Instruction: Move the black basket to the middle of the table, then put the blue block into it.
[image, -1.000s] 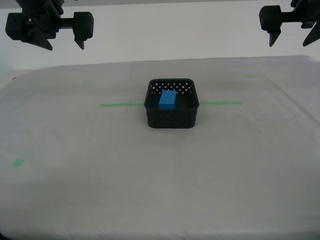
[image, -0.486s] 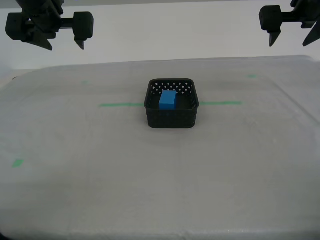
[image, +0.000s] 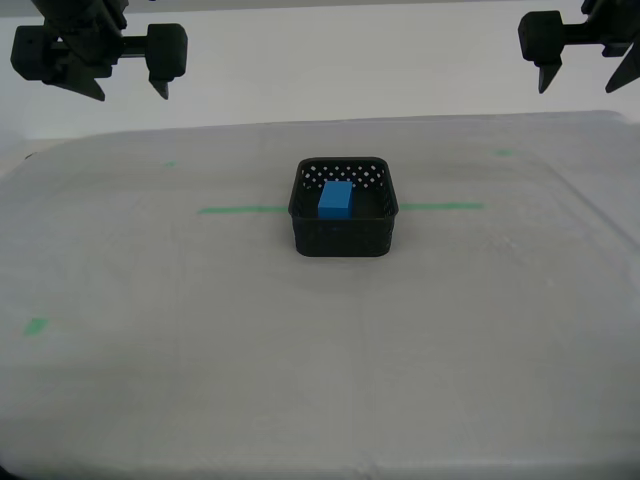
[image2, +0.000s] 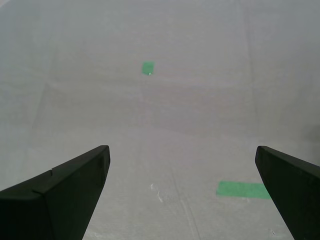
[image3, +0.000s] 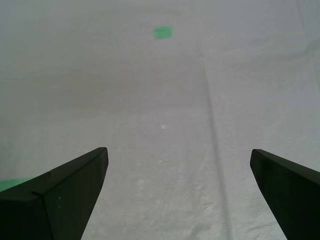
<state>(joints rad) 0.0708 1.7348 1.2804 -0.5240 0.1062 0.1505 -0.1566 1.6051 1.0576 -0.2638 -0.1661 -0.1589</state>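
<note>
A: We look out over the table (image: 150, 400), a wide spread of pale grey-white cloth with a plain white wall behind it. A thin green tape line (image: 240, 209) runs across the middle, and a small green mark (image: 36, 325) sits near the exterior view's left edge.

B: And right on that line sits the black basket (image: 343, 235), upright in the middle of the table, with the blue block (image: 335, 198) resting inside it.

A: Our arms hang high above the far edge, one at each upper corner of the exterior view, well apart from the basket.

B: Both spread wide and holding nothing. Under my first gripper (image3: 177, 165) we see only bare cloth, and the same under my second gripper (image2: 182, 165), with green marks on it. Which corner holds which arm, we cannot tell.
</note>
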